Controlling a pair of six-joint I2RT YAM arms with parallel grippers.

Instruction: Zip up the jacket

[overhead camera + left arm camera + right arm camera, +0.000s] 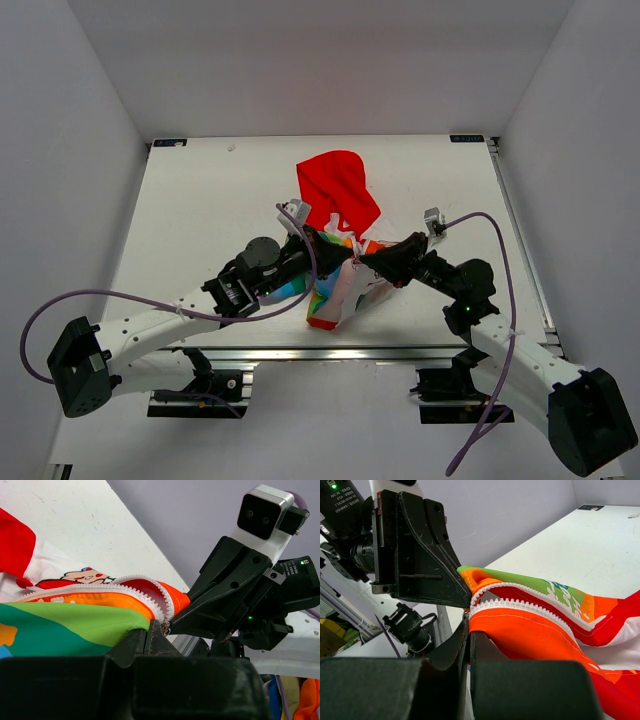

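Left gripper [150, 636] and right gripper [469, 635] are both clenched on the jacket [338, 195]. Each one pinches one side of the open zipper [520, 605] at its end, with the tips almost touching. The jacket is bunched in the middle of the table [200, 200], partly lifted between the arms. The risk, I think, is that the tooth rows are not aligned, so the ends may fail to join. A sideways pull may also slip the fabric out.

One jacket [338, 190], one table [200, 200]. Two grippers now: left gripper [340, 250], right gripper [366, 260]. Two purple cables, count them: left cable [110, 295], right cable [505, 250]. And two small dark tags, one at each far corner: left tag [170, 142], right tag [465, 137].
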